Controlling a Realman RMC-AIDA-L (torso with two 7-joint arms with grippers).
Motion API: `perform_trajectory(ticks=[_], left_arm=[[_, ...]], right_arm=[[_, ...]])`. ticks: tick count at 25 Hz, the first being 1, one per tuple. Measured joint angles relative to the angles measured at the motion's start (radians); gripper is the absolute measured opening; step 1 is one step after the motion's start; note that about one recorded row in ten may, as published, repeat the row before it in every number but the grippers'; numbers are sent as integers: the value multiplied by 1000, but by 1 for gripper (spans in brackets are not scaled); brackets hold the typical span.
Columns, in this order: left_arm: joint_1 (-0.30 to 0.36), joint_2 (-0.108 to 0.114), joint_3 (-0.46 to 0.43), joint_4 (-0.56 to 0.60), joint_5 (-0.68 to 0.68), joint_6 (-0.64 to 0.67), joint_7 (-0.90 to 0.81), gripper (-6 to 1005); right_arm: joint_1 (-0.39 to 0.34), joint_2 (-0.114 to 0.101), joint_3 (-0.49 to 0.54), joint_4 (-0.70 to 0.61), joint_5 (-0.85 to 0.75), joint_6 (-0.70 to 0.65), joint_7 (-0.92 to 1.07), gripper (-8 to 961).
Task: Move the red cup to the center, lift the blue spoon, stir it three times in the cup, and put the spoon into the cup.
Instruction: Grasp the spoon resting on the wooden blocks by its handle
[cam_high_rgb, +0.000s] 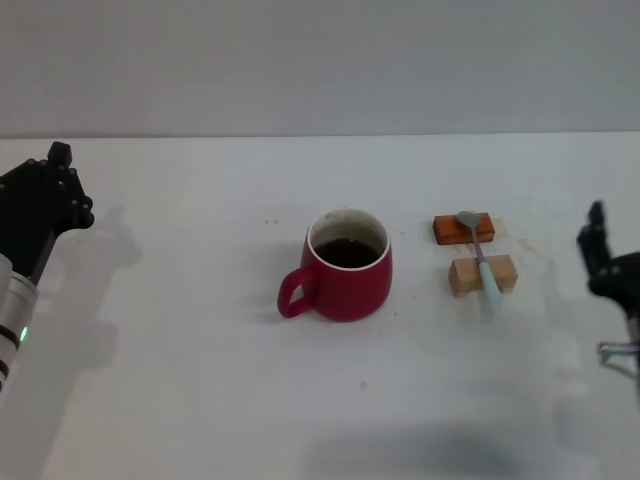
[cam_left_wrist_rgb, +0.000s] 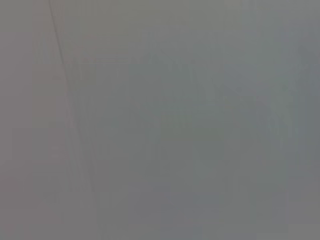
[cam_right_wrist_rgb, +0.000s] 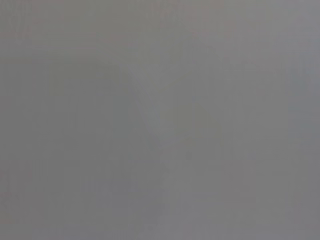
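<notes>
The red cup (cam_high_rgb: 347, 265) stands upright near the middle of the white counter (cam_high_rgb: 200, 380), handle toward the robot's left, dark liquid inside. So the first step looks done, or needs little more. The blue spoon (cam_high_rgb: 482, 256) lies untouched just right of the cup, resting across two small wooden blocks (cam_high_rgb: 482, 274), its metal bowl on the far, darker block and its pale handle over the nearer one. Lifting, stirring three times and leaving the spoon in the cup all remain. The left pincer (cam_high_rgb: 50, 195) sits at the counter's left edge, the right pincer (cam_high_rgb: 598, 245) at the right edge, nearest the spoon. Neither holds anything; how far each is open I cannot tell.
</notes>
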Motion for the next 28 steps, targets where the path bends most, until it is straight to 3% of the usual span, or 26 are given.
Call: perform_trajectory(ticks=[4, 14, 19, 28], left_arm=[[-14, 6, -1, 33, 0, 1, 0, 1], [-26, 26, 10, 69, 22, 30, 0, 1], [-18, 31, 10, 70, 39, 42, 0, 1], [-15, 31, 10, 82, 41, 47, 0, 1]], right_arm=[[10, 0, -208, 104, 191, -59, -116, 720], [34, 0, -398, 201, 404, -65, -192, 719], [64, 0, -459, 205, 482, -47, -193, 718], [80, 0, -438, 183, 495, 8, -193, 718]])
